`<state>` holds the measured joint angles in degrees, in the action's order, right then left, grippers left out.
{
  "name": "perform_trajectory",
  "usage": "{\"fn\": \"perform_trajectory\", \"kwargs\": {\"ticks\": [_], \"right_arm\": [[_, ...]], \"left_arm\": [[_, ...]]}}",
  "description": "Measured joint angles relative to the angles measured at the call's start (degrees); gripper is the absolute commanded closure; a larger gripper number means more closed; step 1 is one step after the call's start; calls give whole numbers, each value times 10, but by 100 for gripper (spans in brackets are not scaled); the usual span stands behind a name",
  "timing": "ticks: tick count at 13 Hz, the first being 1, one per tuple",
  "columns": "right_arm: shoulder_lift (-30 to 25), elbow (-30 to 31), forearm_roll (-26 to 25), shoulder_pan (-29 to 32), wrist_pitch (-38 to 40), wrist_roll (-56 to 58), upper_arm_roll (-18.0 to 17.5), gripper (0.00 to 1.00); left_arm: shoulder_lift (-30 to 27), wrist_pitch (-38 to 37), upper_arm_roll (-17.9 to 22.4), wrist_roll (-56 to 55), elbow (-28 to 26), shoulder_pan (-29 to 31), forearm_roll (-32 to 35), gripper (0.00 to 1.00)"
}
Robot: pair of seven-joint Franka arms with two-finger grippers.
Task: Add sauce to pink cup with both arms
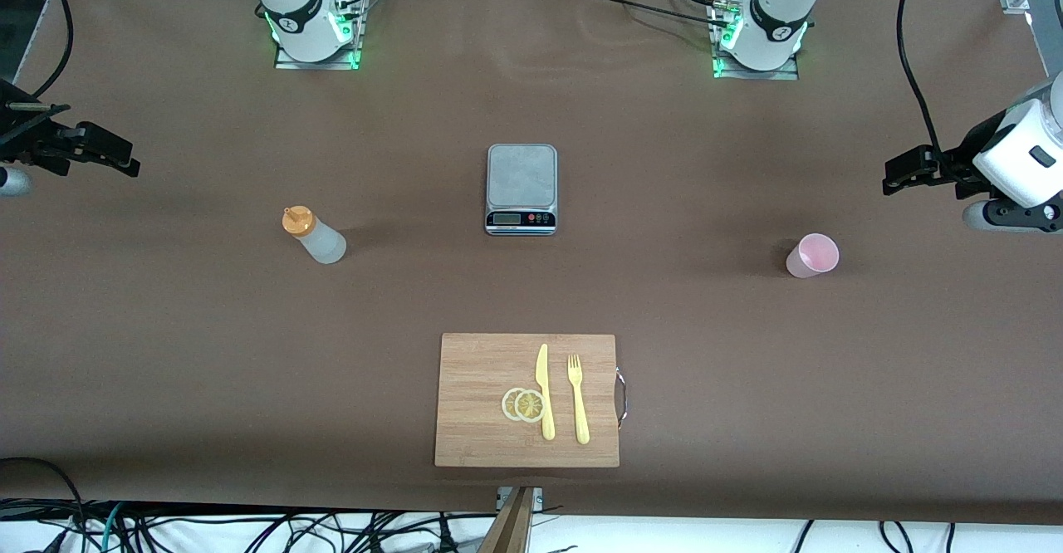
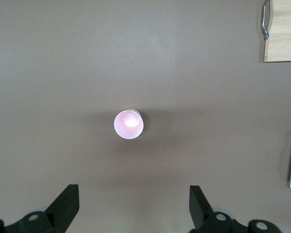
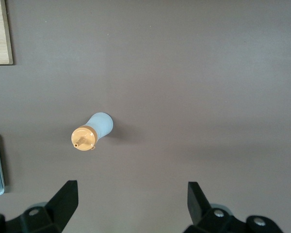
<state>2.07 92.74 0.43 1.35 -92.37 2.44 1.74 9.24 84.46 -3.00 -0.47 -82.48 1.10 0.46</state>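
Sauce (image 1: 314,235): one squeeze bottle with orange cap, upright on the table (image 1: 166,329) toward the right arm's end, well apart from the cup (image 1: 812,255), which stands upright and looks empty toward the left arm's end. Between them we list a scale (image 1: 521,188) and, nearer the front camera, a board (image 1: 482,437) carrying a knife (image 1: 544,391), a fork (image 1: 578,399) and two lemon slices (image 1: 523,404). Right gripper (image 3: 128,199): raised at the table's edge over bare table by the sauce, fingers spread wide, holding nothing. Left gripper (image 2: 133,201): likewise raised over bare table near the cup, fingers wide apart, empty. We judge the task not yet begun; both things are untouched. Risks we note: the bottle is tall and light, so a finger arriving off-centre could tip it; a hard squeeze at pickup could push sauce out before the nozzle is over the cup; the cup is light and could slide or topple if the left gripper nudges its rim; a poor meeting of the two arms could send sauce onto the table.
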Motion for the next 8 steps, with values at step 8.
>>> {"fn": "perform_trajectory", "kwargs": {"ticks": [8], "right_arm": [[0, 0, 0, 0, 0, 0, 0, 0]], "left_arm": [[9, 0, 3, 0, 1, 3, 0, 0]]}}
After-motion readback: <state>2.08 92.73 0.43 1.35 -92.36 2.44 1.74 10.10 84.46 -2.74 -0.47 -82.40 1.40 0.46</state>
